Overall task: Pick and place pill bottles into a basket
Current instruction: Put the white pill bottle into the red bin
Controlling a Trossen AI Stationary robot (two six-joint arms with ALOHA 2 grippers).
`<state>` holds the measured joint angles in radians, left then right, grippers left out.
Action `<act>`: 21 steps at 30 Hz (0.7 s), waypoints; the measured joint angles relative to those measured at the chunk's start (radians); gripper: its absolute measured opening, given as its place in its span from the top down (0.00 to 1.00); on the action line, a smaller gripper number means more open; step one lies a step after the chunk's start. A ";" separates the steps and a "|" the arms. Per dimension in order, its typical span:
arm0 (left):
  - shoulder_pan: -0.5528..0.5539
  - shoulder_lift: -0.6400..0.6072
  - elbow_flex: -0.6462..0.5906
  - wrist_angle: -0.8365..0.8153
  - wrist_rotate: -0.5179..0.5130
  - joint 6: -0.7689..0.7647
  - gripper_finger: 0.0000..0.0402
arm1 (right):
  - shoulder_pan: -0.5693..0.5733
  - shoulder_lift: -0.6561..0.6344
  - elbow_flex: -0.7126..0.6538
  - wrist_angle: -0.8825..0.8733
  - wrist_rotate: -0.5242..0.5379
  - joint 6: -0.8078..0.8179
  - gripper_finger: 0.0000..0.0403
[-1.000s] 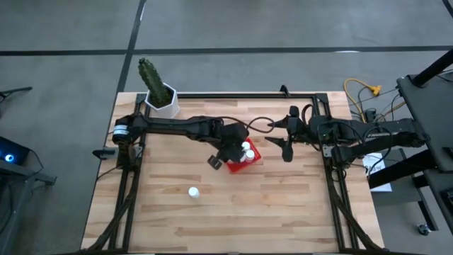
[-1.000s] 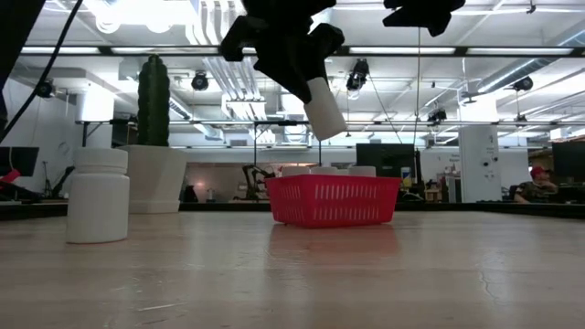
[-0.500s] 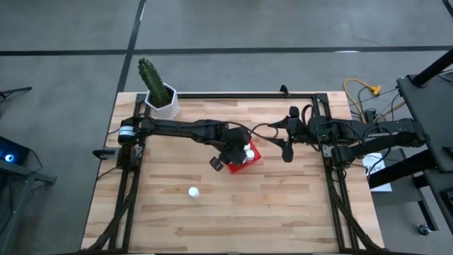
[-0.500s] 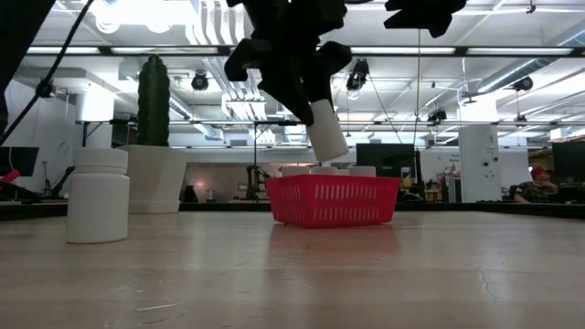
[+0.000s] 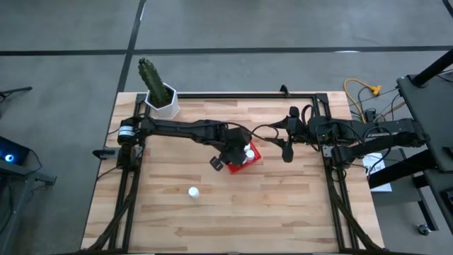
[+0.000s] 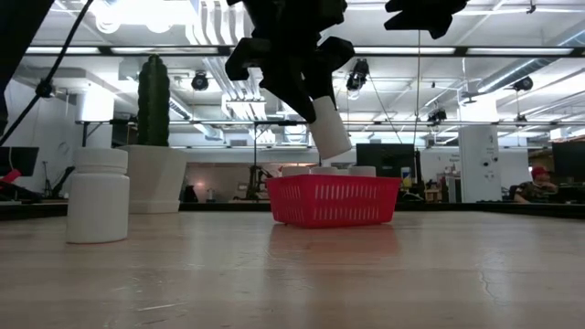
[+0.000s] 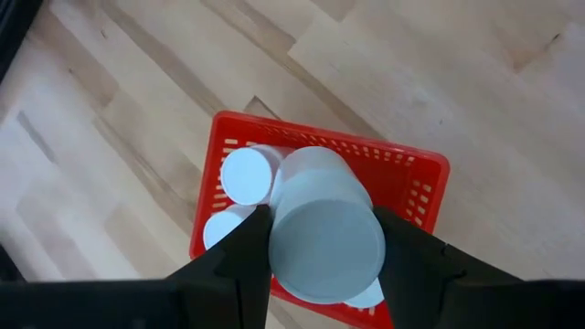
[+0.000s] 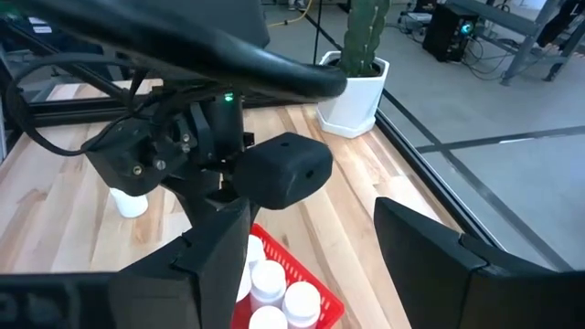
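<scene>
Surface: bare wood, one of it, carrying everything.

Cactus pot: one, at the far left corner, well apart from the work.

Basket: one, red, mesh-walled, near mid-surface. Probably light and springy, likely to skid if bumped; best left untouched and loaded from straight above.

Bottles: six in all, judged from the views together. One tilted in the left claw, pinched across the body just above the basket. One standing alone on the surface, well apart from the basket. Caps of the rest in the basket, about four; exact count hard to confirm.

Handling: likely light, rigid, smooth plastic, so slippery; best gripped mid-body across the round side, not by the cap.

Right claw: parted, empty, hovering beside the basket.
</scene>
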<state>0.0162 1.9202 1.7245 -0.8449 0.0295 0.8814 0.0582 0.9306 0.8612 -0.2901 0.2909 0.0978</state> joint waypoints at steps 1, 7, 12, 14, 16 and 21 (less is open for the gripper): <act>0.000 0.000 0.000 0.000 0.002 0.000 0.65 | 0.000 0.000 0.000 0.000 0.000 0.000 0.44; 0.000 0.000 0.000 0.000 0.002 0.000 0.65 | 0.000 0.000 0.000 0.000 0.000 0.000 0.44; 0.000 0.000 0.000 0.006 0.017 -0.004 0.65 | 0.000 0.000 0.000 0.000 0.000 0.000 0.44; 0.000 0.011 0.004 0.023 0.016 -0.004 0.65 | 0.000 0.000 0.000 0.000 0.000 -0.001 0.44; 0.005 0.025 0.022 0.025 0.009 -0.008 0.65 | 0.000 0.001 0.000 0.000 0.000 -0.001 0.44; 0.013 0.064 0.108 -0.002 0.000 -0.010 0.65 | 0.000 0.002 0.000 -0.015 0.000 0.004 0.44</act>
<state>0.0292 1.9843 1.8329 -0.8464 0.0299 0.8719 0.0586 0.9325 0.8612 -0.3050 0.2909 0.1020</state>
